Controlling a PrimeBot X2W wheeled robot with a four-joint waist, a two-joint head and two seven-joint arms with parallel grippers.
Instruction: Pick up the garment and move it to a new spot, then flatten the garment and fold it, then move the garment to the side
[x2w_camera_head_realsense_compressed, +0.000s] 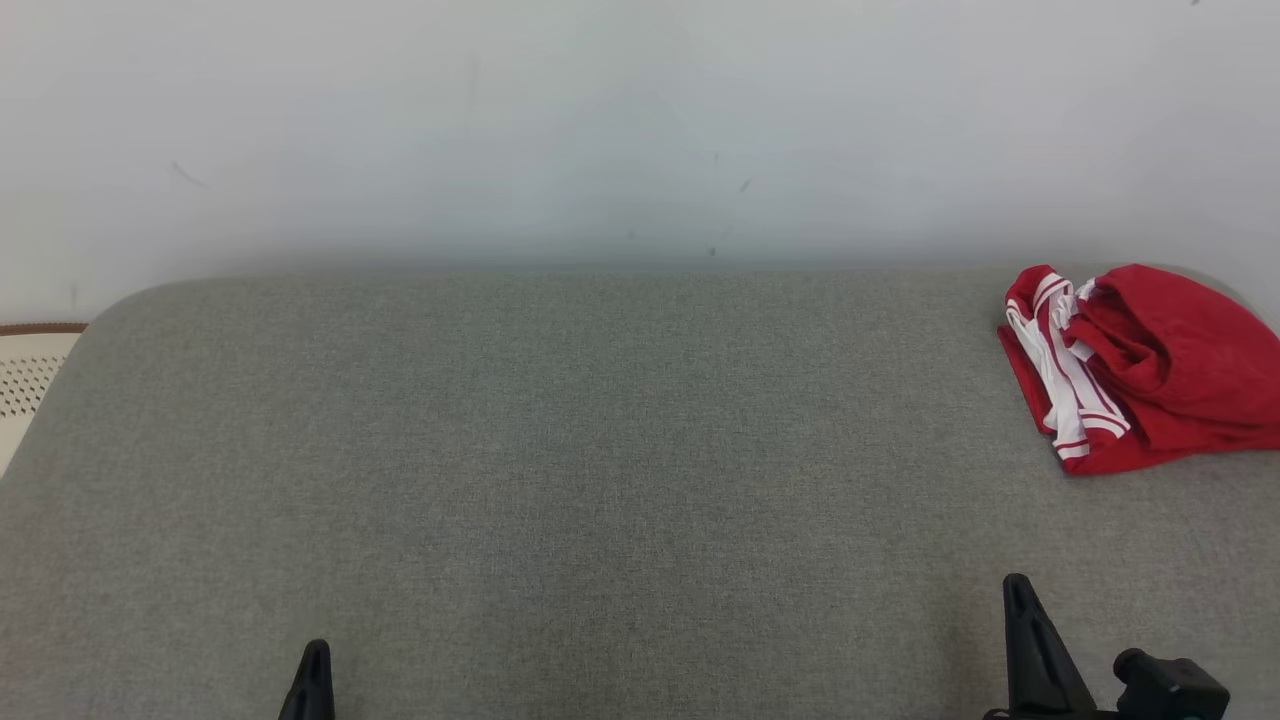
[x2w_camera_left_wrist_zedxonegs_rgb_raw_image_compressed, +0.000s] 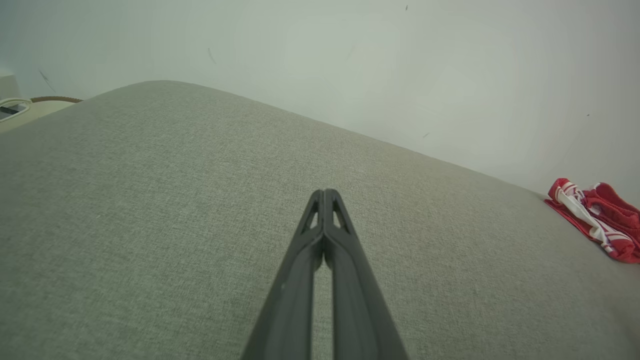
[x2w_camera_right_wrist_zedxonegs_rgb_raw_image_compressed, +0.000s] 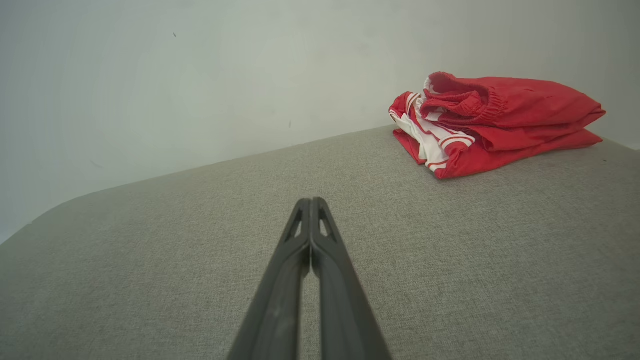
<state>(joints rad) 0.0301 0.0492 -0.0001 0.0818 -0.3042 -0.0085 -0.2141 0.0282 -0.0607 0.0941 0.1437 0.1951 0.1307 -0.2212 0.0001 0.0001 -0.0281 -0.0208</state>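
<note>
Garment (x2w_camera_head_realsense_compressed: 1160, 365) lies folded on grey cushion (x2w_camera_head_realsense_compressed: 600, 450), far right

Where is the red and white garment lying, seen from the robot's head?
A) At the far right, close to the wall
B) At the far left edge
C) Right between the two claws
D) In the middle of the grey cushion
A: the red and white garment sits at the far right of the grey cushion, up by the wall.
</note>
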